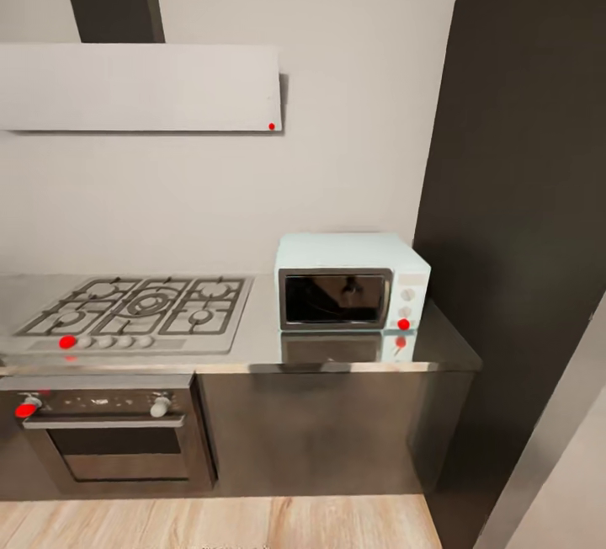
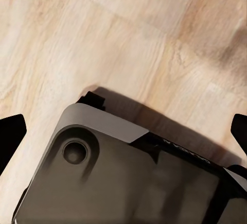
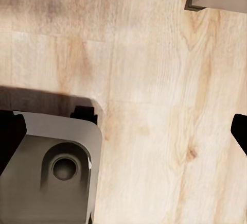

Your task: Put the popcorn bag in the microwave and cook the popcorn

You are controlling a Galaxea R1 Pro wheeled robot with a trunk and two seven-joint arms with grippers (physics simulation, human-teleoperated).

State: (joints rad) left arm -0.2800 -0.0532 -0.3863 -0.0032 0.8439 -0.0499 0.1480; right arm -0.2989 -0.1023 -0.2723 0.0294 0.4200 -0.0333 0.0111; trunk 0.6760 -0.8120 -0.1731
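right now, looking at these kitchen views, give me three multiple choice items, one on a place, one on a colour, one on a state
1. Where does the microwave stand?
A. on the countertop, right of the gas hob
B. on the wooden floor
C. on top of the hob

2. What colour is the microwave's body?
A. red
B. pale mint-blue
C. black

3. What state is the microwave door in?
A. wide open
B. taken off
C. closed

Answers: 1 A, the head view shows it on the grey slab beside the hob's right edge. 2 B, its top and sides are pale mint-blue around the dark window. 3 C, the steel-framed door sits flush with the front.
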